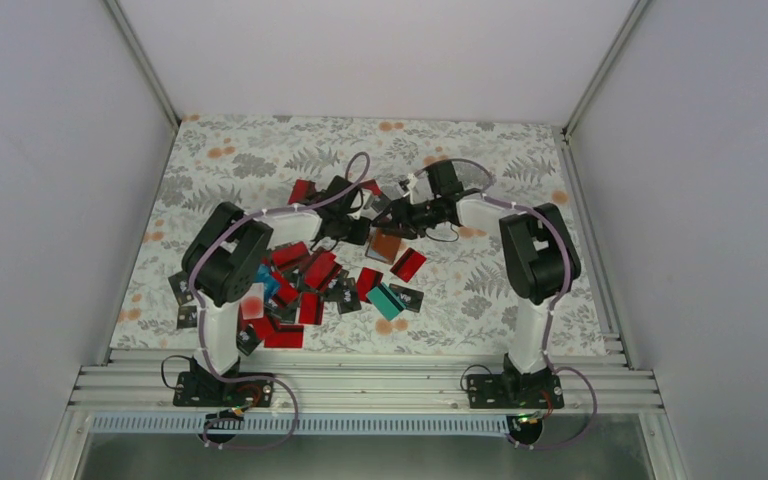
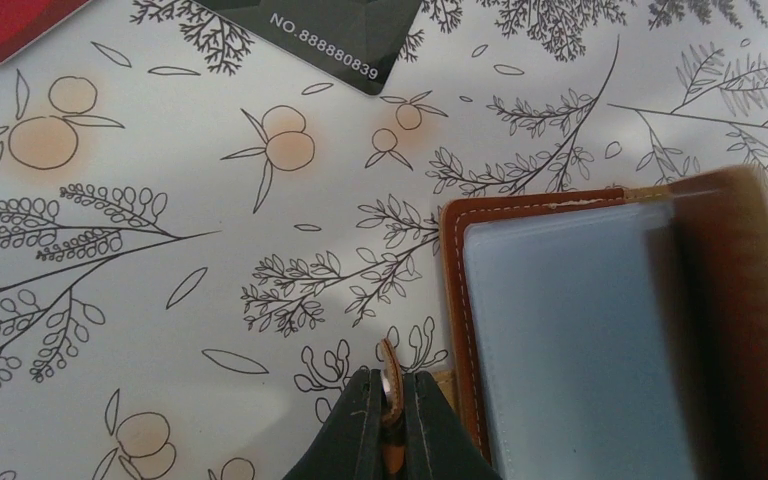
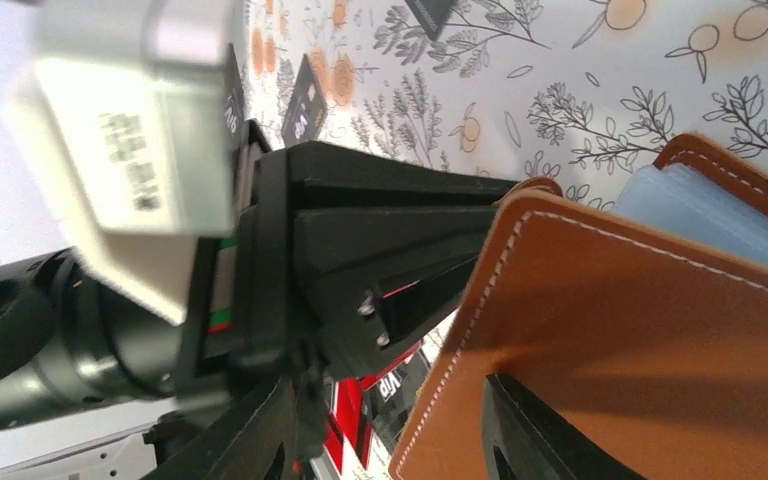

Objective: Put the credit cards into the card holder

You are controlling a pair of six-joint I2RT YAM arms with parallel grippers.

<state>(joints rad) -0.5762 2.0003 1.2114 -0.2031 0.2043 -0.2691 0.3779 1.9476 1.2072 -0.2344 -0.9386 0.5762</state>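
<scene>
The holder (image 1: 387,246) lies open on the floral cloth (image 1: 260,150) at mid-table, between the two grippers and just right of the scattered cards (image 1: 300,285); in the left wrist view its grey clear pockets (image 2: 560,350) face up; the left gripper (image 2: 392,388) has its fingers (image 2: 358,430) pressed together on a thin brown tab (image 2: 390,362) at the holder's near edge; a black card (image 2: 330,30) and a red card (image 2: 5,20) lie well apart from it on the cloth; the right gripper (image 3: 390,400) has its fingers (image 3: 520,440) spread, with the raised brown cover (image 3: 640,330) between them; one finger lies over the cover's outer face and the other stands clear of its edge.
</scene>
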